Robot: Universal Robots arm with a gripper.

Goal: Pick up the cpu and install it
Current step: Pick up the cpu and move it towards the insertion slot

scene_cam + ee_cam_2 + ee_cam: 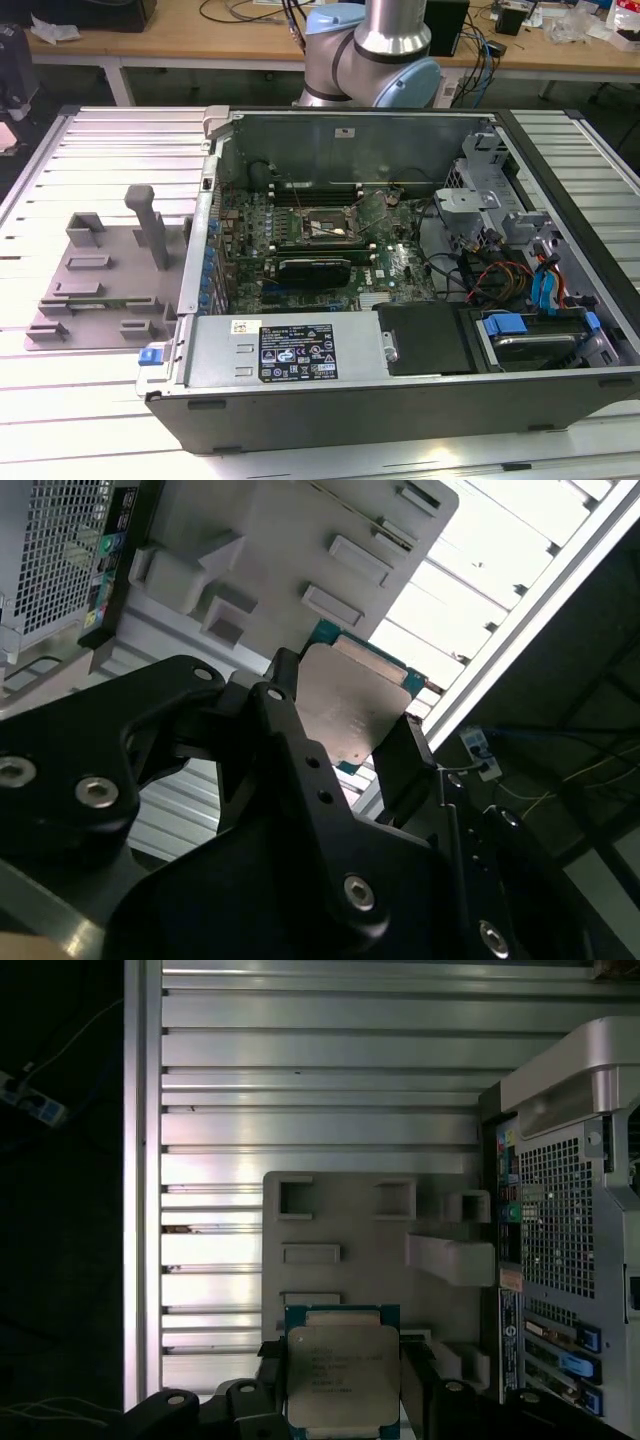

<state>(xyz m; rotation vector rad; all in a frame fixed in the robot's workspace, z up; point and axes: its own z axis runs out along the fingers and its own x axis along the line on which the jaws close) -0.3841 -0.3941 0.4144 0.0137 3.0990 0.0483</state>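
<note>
The cpu (pixel 342 1372), a flat square chip with a shiny silver-grey lid on a green board, sits between the two black fingers of my gripper (pixel 342 1360), which is shut on it. In the second wrist view the cpu (pixel 350 702) is clamped edge to edge by the gripper (pixel 345 725). It hangs well above the grey fixture tray (pixel 350 1222), near that tray's edge. In the exterior view the black-framed motherboard socket (pixel 322 226) lies inside the open computer case (pixel 400 405), to the exterior view's right of the fixture tray (pixel 100 290).
The arm's base (pixel 375 50) stands behind the case. The case's perforated rear panel (pixel 565 1210) rises beside the tray. Cables and drive bays crowd the case's right side. The ribbed aluminium table (pixel 320 1060) ends at a dark drop-off (pixel 60 1210).
</note>
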